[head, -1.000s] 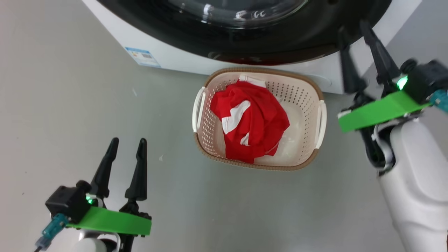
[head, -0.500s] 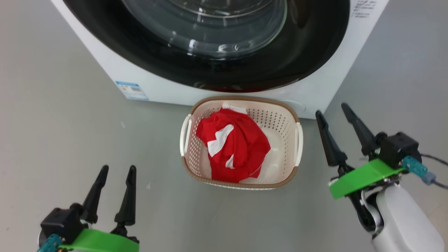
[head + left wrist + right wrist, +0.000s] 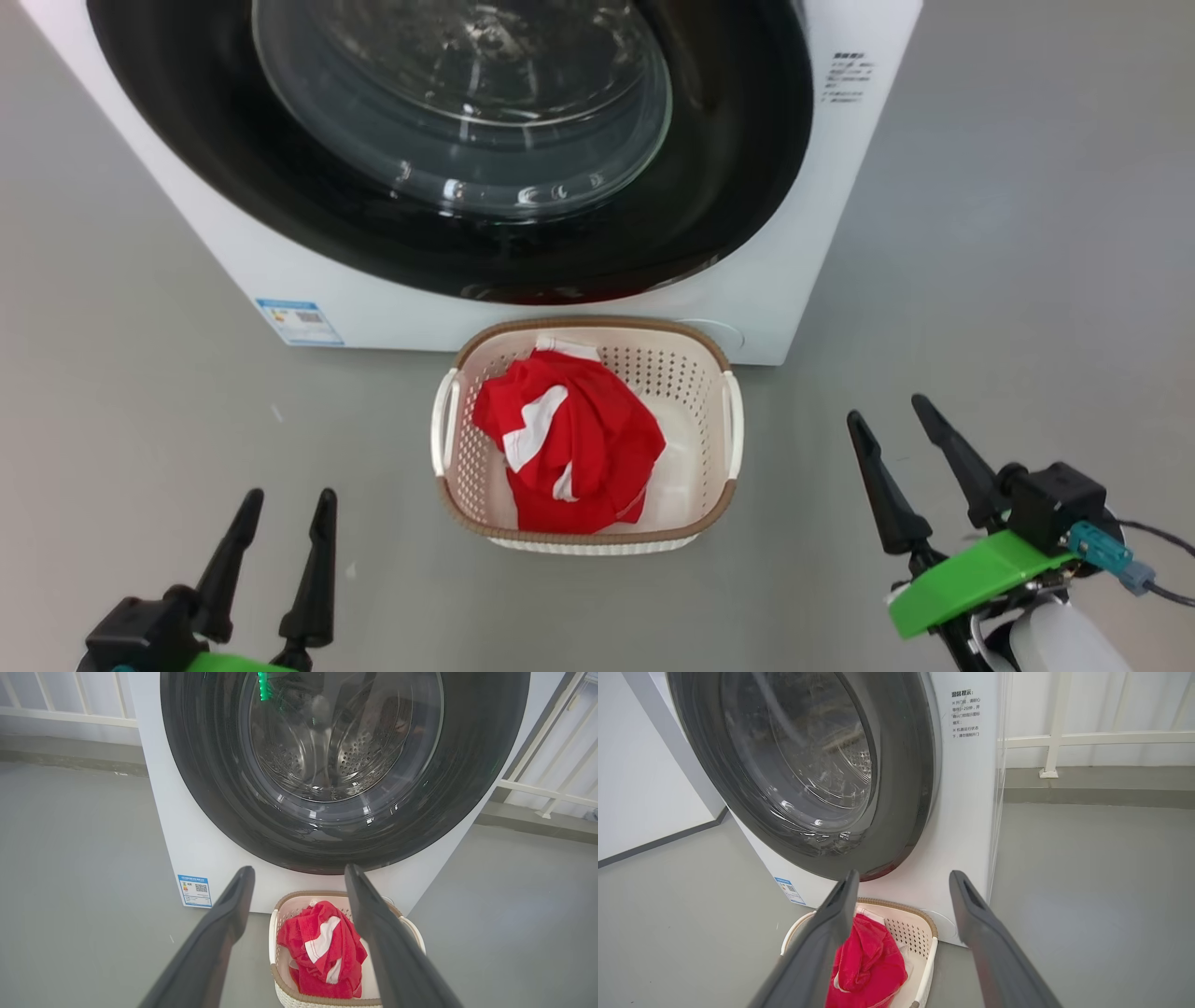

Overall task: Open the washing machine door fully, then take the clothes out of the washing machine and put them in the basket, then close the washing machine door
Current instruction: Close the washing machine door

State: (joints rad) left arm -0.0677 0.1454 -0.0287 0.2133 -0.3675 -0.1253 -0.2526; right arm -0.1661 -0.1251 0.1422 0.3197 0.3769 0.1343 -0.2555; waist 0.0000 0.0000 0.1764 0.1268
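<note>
Shows the left dark two-fingered gripper [image 3: 290, 497] spread wide and empty, high above the grey floor [image 3: 140, 392], and the right dark two-fingered gripper [image 3: 885, 411] likewise wide and holding nothing, well apart from everything; apparently held clear with the task judged complete. Places between them the small cream perforated plastic basket with brown woven-look rim [image 3: 588, 322], set just before the big white boxy washing machine [image 3: 401, 313], probably for a short carry, with the bright red soft garment with white patches [image 3: 569, 457] bunched inside. Presents the large round door with glossy black rim and bulging glass [image 3: 467, 112] as shut. Reveals, from the left wrist, a perforated steel drum [image 3: 327, 746] through the glass, seemingly bare. Confirms, from the right wrist, the black rim lying flush on the front panel, beside a printed notice [image 3: 965, 714].
</note>
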